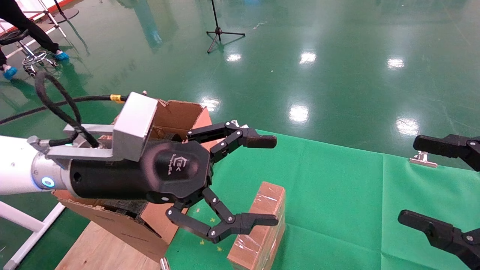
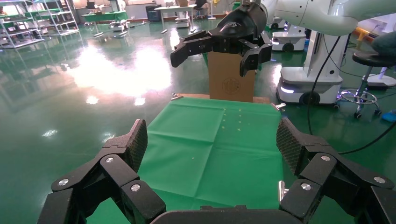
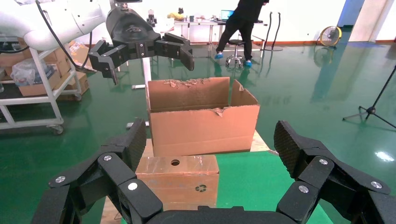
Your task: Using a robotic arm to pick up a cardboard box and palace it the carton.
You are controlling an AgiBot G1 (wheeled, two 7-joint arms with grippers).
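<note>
While the small flat brown cardboard box (image 1: 258, 228), sealed in glossy clear tape, lay on the green cloth-covered table (image 1: 337, 195), its long axis ran away from my body, and the narrow face with the round hole faced up. It sat just beside the large brown corrugated carton (image 3: 203, 122) with ragged flaps. My left gripper (image 1: 258, 180), black on its white arm, hung above the box with its fingers spread wide, holding nothing; whether the lower finger touched the tape I could not tell. My right gripper (image 1: 427, 183) hovered at the table's right, also wide open and empty. The box's near end was cut off from the head view.
</note>
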